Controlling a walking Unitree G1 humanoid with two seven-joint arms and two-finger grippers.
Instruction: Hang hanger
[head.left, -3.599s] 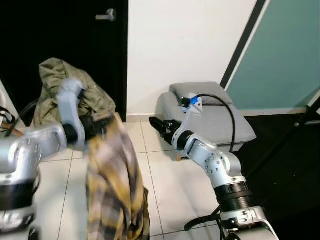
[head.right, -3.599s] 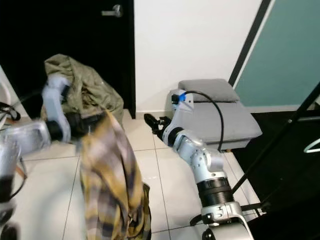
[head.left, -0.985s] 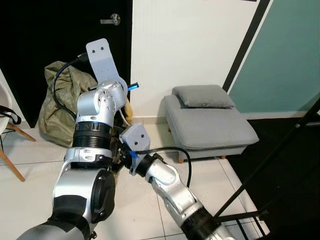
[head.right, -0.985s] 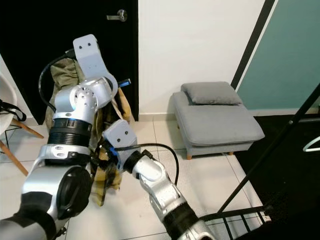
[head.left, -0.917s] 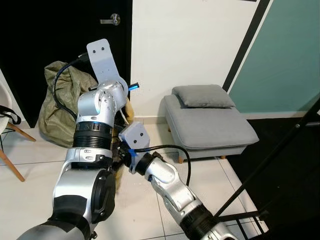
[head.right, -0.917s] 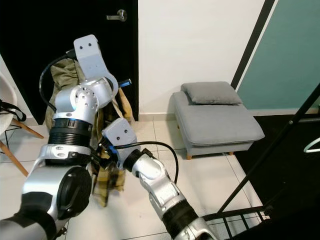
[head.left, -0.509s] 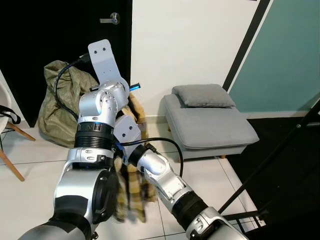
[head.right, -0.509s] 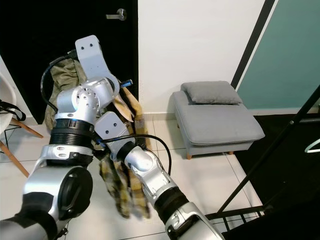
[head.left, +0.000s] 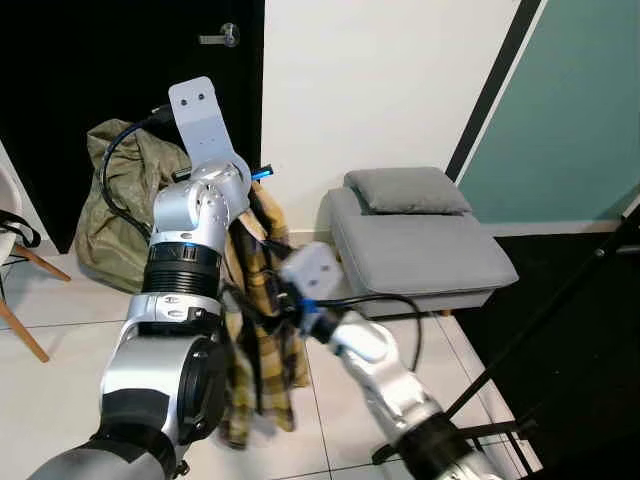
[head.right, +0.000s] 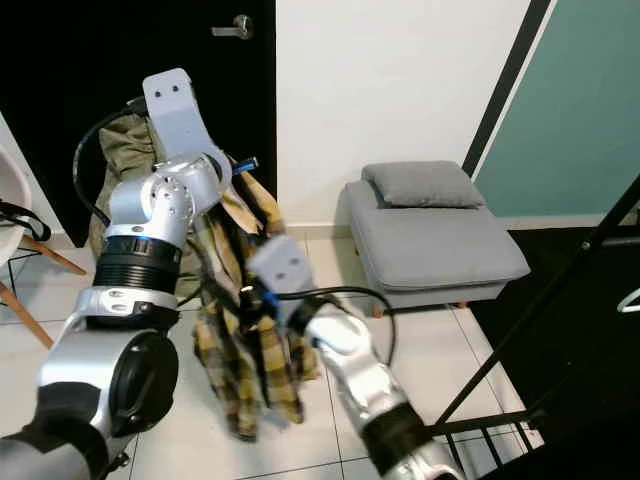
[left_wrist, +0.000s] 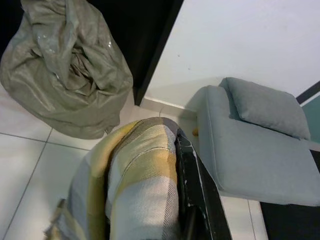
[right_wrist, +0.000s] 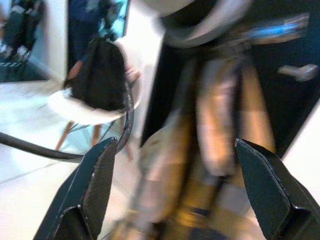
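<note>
A yellow plaid shirt (head.left: 258, 340) hangs from my raised left arm, down to just above the floor tiles. My left gripper (head.left: 262, 222) is at its top, mostly hidden by the cloth. In the left wrist view, one black finger (left_wrist: 196, 200) lies against the folded plaid shirt (left_wrist: 140, 190). No hanger can be made out under the cloth. My right gripper (head.left: 263, 297) reaches in from the right at the shirt's middle. Its fingers stand wide apart in the right wrist view, open (right_wrist: 175, 195), with the blurred shirt (right_wrist: 210, 145) just ahead.
A grey footstool (head.left: 420, 245) with a cushion stands by the white wall at the right. An olive sack (head.left: 110, 200) slumps before the black door (head.left: 120, 60). A white chair (head.left: 12, 235) is at the far left, and a black rack pole (head.left: 545, 325) at the right.
My right arm has pulled back to the right from under the left arm. The shirt still hangs from the left arm. The left arm stays raised.
</note>
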